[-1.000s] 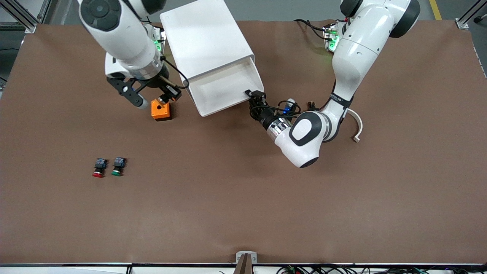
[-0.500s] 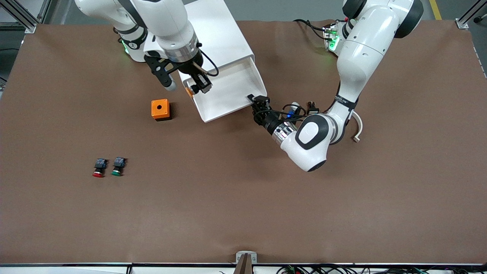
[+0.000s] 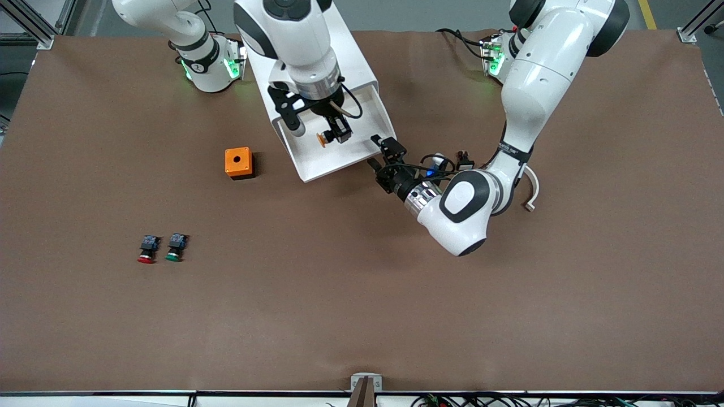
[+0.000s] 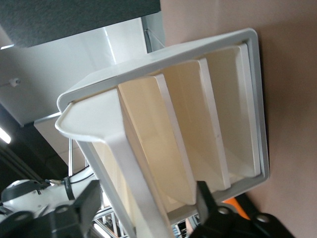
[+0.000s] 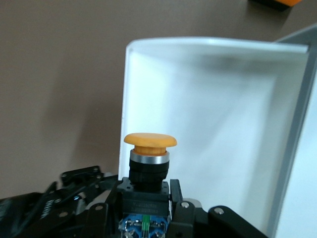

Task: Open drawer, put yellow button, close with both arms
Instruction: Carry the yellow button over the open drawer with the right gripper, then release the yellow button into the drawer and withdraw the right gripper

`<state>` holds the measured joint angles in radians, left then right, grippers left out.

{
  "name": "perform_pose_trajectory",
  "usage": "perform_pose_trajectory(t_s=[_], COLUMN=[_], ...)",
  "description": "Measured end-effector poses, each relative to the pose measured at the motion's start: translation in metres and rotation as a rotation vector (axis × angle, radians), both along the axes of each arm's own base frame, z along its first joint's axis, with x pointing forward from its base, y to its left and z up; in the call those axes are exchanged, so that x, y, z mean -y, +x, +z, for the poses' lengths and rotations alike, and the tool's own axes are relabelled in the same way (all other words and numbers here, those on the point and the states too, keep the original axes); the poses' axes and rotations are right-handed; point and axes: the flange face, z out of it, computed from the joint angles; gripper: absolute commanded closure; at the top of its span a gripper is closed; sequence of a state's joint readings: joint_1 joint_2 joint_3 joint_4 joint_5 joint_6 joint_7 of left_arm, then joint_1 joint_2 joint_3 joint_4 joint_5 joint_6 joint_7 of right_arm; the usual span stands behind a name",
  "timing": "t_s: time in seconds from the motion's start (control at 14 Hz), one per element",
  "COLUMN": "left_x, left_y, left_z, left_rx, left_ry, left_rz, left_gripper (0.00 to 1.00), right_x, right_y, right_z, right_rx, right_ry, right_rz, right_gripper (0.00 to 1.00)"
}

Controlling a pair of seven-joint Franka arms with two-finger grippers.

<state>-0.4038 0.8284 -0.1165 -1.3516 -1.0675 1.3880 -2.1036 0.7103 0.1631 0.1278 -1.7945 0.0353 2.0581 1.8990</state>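
So nearest the front camera we've got two leftover small push buttons, the red-capped one (image 3: 146, 249) and the green-capped one (image 3: 175, 247), well clear of the action. Farther back sits a small orange box with a hole in its top (image 3: 238, 163), near the pulled-out wide white shallow drawer (image 3: 362, 151) at the top of the white boxy cabinet (image 3: 305, 56). The left gripper (image 3: 386, 154) is at the drawer's front corner with its jaws spread. The right gripper (image 3: 335, 133) hangs over the open drawer, clenched on the small yellow-capped push button (image 5: 149, 148). We'd lower it close to the drawer floor (image 5: 208, 129) before letting go, so it doesn't bounce. Nothing blocks the drop.
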Motion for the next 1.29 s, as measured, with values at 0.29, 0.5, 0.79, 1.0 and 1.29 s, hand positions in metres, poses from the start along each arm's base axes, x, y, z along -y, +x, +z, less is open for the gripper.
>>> perform_pose_trajectory(t_s=[0.29, 0.5, 0.79, 1.0, 1.29], left_x=[0.0, -0.017, -0.031, -0.034, 0.001], left_y=[0.026, 0.039, 0.048, 0.054, 0.038], left_z=[0.041, 0.05, 0.075, 0.118, 0.148], left_rx=[0.181, 0.338, 0.604, 0.871, 1.139], left_ry=[-0.152, -0.22, -0.292, -0.278, -0.146], left_rz=[-0.017, -0.079, -0.228, -0.394, -0.678], left_gripper=[0.0, 0.0, 0.0, 0.0, 0.0], right_x=[-0.023, -0.022, -0.018, -0.001, 0.073], right_y=[-0.009, -0.005, 0.004, 0.024, 0.07], right_z=[-0.042, -0.049, -0.039, -0.009, 0.033], right_rx=[0.02, 0.016, 0.021, 0.018, 0.01], right_ry=[-0.034, -0.04, -0.04, -0.076, -0.119], right_rz=[-0.049, -0.063, -0.082, -0.034, 0.232], right_gripper=[0.73, 0.0, 0.0, 0.0, 0.0])
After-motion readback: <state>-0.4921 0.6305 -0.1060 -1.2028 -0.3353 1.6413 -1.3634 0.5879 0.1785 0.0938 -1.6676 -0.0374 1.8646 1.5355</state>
